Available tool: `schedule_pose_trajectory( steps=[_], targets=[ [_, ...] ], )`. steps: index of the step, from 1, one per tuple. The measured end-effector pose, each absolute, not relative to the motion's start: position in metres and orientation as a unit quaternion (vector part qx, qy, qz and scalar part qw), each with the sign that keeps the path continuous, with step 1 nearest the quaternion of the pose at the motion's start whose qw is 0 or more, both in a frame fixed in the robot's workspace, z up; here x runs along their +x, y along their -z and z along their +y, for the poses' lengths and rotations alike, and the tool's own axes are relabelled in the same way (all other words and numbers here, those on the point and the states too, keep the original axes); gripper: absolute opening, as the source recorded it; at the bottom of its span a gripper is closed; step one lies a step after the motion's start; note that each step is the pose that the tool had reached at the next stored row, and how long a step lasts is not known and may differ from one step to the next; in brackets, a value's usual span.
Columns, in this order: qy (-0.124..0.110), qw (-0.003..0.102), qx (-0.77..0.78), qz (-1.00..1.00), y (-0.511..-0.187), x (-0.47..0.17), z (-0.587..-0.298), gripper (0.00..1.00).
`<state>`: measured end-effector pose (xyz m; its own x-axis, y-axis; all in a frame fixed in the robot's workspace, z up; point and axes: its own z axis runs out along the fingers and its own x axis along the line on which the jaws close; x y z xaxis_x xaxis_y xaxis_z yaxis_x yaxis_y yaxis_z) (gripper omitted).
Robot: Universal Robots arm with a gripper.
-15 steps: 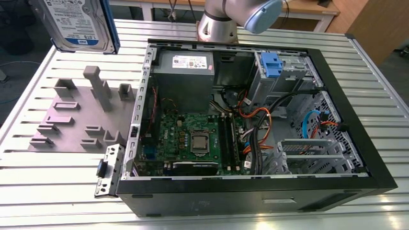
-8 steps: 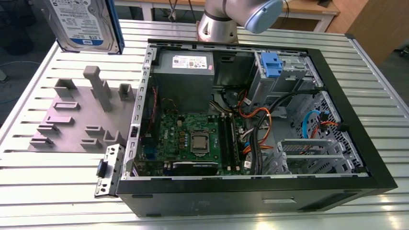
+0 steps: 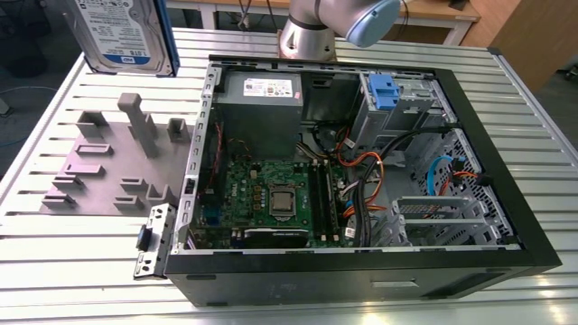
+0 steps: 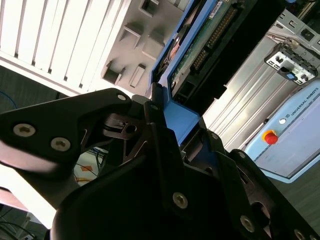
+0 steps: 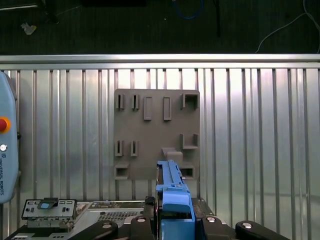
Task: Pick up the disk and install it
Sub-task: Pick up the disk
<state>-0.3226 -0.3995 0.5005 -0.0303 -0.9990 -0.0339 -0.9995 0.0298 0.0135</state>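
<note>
- Disk (image 3: 122, 30): silver drive with a white-and-blue label, standing on edge in the air at the exterior view's upper left. It is outside the case and not installed. The second wrist view shows its green circuit-board side (image 4: 207, 37).
- Bracket (image 3: 162, 34): bright blue plastic frame on the disk. In the first wrist view its narrow edge (image 5: 171, 185) rises from between the fingers.
- Gripper (image 4: 176, 120): black, clamped on the bracket. A finger (image 4: 159, 142) presses each side of the blue plastic, so the disk is carried by its frame. In the first wrist view the gripper (image 5: 175, 222) sits at the bracket's base.
- Plate (image 3: 108, 169): grey fixture with raised blocks and slots, lying on the table beside the case at the exterior view's left. In the first wrist view it (image 5: 150, 135) lies below the disk, apart from it.
- Case (image 3: 361, 271): black computer tower on its side, with its side panel off.
- Power supply (image 3: 262, 101): grey box with a white sticker, in the case's far corner.
- Motherboard (image 3: 271, 196): green, in the case's near part at the exterior view's left.
- Cables (image 3: 366, 169): orange, black and blue, between the motherboard and the metal drive cage.
- Arm (image 3: 312, 30): its silver base stands beyond the case.
- Table (image 3: 54, 237): slatted aluminium, holding the plate and case.
- Pendant (image 4: 295, 125): pale blue, with a red button.
</note>
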Motion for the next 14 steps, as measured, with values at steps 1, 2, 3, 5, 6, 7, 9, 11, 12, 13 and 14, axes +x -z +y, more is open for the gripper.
schedule_pose_trajectory(
  steps=[1,2,3,5,6,7,9,11,12,13,14],
  targets=[
    [-0.017,0.007,-0.696,0.718,-0.5005,-0.3222,-0.3995,0.36],
    [-0.017,0.007,-0.696,0.718,-0.5005,-0.3222,-0.3995,0.36],
    [-0.017,0.007,-0.696,0.718,-0.5005,-0.3220,-0.3995,0.36],
    [-0.017,0.007,-0.696,0.718,-0.5006,-0.3213,-0.3995,0.36],
    [-0.017,0.007,-0.696,0.718,-0.5006,-0.3208,-0.3995,0.36],
    [-0.017,0.007,-0.696,0.718,-0.5006,-0.3203,-0.3995,0.36],
    [-0.017,0.007,-0.696,0.718,-0.5006,-0.3189,-0.3995,0.36],
    [-0.017,0.007,-0.696,0.718,-0.5005,-0.3173,-0.3995,0.36],
    [-0.017,0.007,-0.696,0.718,-0.5005,-0.3164,-0.3995,0.36],
    [-0.017,0.007,-0.696,0.718,-0.5005,-0.3154,-0.3995,0.36],
    [-0.017,0.007,-0.696,0.718,-0.5006,-0.3144,-0.3995,0.36]
  ],
)
